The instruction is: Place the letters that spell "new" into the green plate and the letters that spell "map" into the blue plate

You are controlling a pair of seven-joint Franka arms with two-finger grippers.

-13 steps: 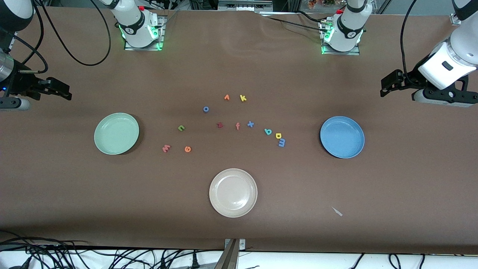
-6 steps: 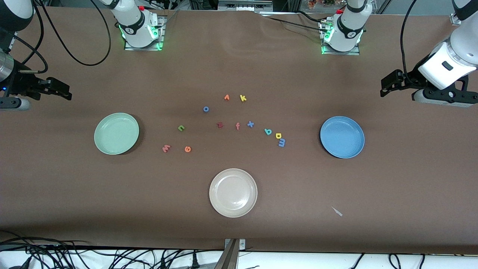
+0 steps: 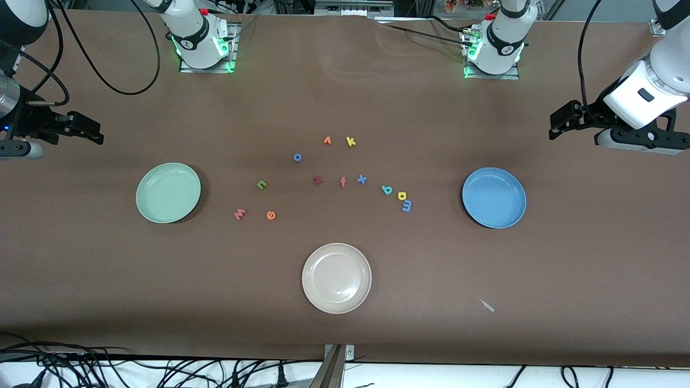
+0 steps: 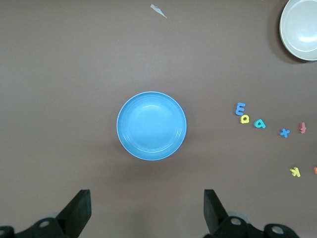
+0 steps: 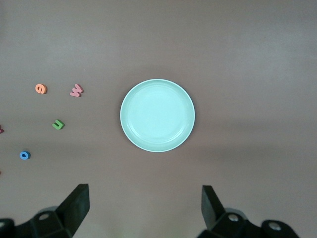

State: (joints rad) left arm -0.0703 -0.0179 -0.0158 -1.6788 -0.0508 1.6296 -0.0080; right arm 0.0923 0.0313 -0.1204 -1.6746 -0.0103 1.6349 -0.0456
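The pale green plate lies empty toward the right arm's end. Beside it on the table are the green "n", orange "e" and salmon "w". Empty as well, the blue plate sits toward the left arm's end, with the teal "p", yellow "a" and blue "m" clustered beside it. My left gripper hangs open above the table by the blue plate. My right gripper hangs open by the green plate. Both hold nothing.
A beige plate lies nearer the front camera, mid-table. Other letters lie in the middle: dark red "z", salmon "f", blue "x", blue "o", yellow "k", an orange one. A pale scrap lies near the front edge.
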